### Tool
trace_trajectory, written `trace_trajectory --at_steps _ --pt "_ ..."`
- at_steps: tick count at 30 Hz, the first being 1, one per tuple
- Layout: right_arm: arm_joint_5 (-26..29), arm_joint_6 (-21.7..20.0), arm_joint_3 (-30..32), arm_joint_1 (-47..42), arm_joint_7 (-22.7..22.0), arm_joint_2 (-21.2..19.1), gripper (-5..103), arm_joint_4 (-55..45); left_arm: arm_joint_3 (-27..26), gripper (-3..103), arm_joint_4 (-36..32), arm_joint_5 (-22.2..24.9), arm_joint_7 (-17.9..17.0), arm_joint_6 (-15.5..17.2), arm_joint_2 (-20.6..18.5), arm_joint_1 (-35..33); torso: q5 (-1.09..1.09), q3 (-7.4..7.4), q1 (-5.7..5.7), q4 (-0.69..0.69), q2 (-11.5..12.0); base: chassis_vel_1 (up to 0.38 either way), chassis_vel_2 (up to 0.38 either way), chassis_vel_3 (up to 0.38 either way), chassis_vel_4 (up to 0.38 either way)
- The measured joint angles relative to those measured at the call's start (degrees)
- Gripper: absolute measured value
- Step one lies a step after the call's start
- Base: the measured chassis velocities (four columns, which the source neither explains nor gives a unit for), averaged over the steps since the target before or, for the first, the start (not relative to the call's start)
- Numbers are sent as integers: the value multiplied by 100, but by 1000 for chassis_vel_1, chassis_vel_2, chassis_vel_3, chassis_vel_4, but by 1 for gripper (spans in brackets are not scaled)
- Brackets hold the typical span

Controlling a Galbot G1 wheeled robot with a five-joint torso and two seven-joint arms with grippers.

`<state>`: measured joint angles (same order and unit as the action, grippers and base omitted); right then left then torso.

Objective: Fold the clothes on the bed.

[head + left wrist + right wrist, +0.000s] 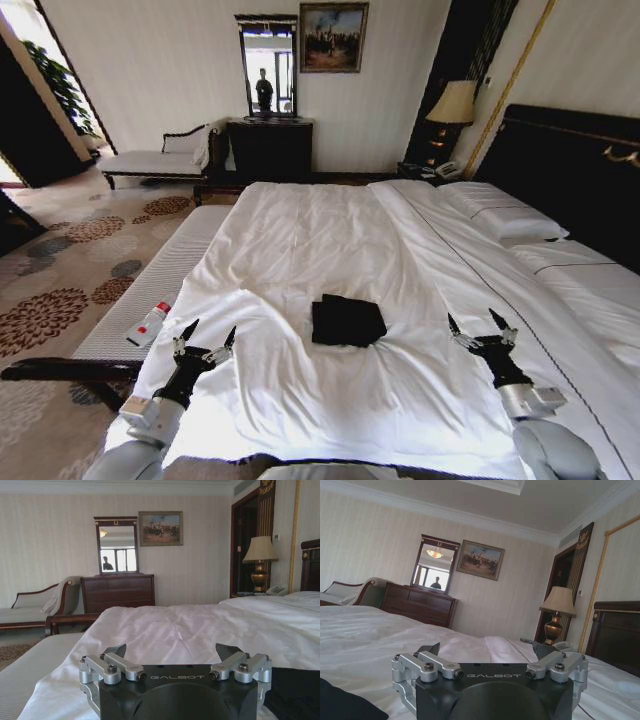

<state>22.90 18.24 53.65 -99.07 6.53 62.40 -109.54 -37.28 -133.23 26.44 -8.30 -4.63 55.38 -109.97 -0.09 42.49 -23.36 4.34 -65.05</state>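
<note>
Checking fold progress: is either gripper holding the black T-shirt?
No: the black T-shirt lies folded on the bed, with the left gripper and right gripper open beside it.

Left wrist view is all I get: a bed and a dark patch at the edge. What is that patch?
Observer: A black T-shirt, already folded into a small square on the bed.
Operator: Where is the other arm?
Observer: The right gripper hovers over the duvet on the shirt's right side, fingers open.
Operator: And my arm?
Observer: The left gripper sits open near the bed's edge, clear of the shirt.
Operator: Anything beside the bed?
Observer: A small white bottle with a red cap lies on the white bench.
</note>
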Motion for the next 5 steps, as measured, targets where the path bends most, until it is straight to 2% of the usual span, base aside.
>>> trace_trajectory --at_steps 5 --pt "4 -9 -9 8 -6 -3 100 2 0 100 0 0 0 0 0 0 -1 0 0 0 0 0 0 0 0"
